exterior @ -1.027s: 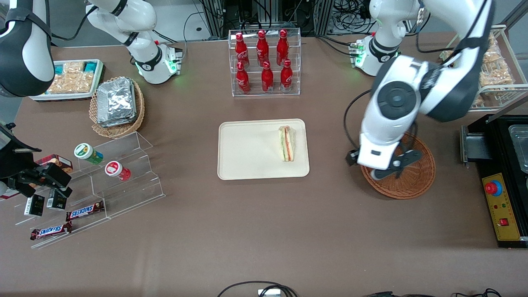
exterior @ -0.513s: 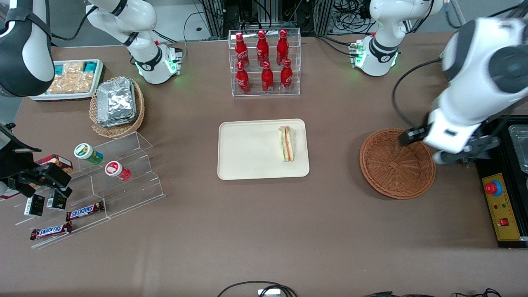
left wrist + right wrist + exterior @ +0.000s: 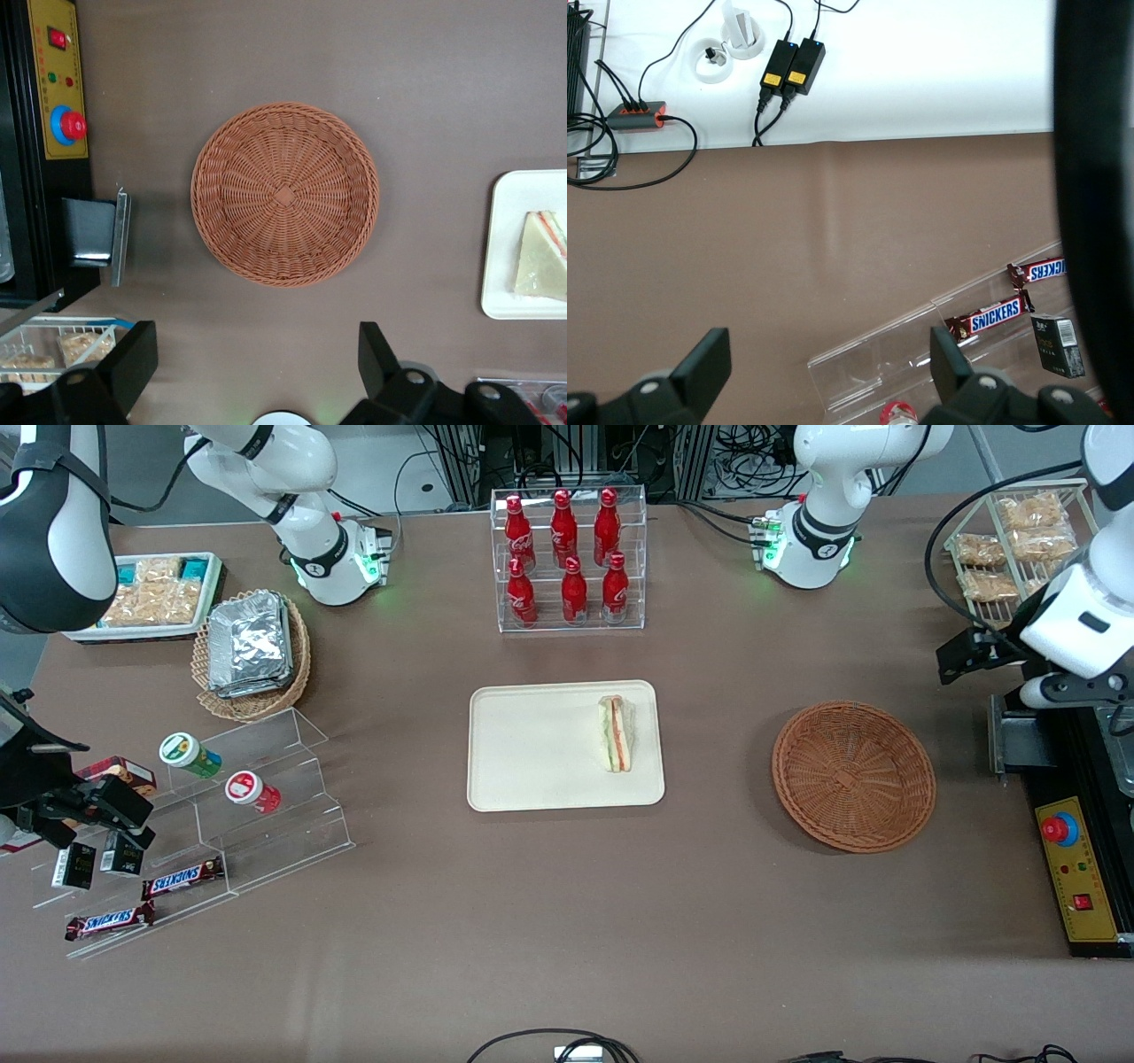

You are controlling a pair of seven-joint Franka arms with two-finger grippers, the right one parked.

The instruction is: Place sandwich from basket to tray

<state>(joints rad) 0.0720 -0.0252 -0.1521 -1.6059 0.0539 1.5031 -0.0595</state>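
Sandwich lies flat on the cream tray, by the rim edge nearest the wicker basket, so the placement looks done to me. My gripper is spread wide, holding nothing, high above the table with the basket below and ahead of my jaws, and the tray further out past it. Step in hand reads as retreat: stay high, clear of the snack rack and control box beside me, no sweep low over the basket.

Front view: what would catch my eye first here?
Probably the sandwich lying on the cream tray mid-table, and the empty basket beside it toward the working arm's end. The end effector hangs open above the table, well clear of both.
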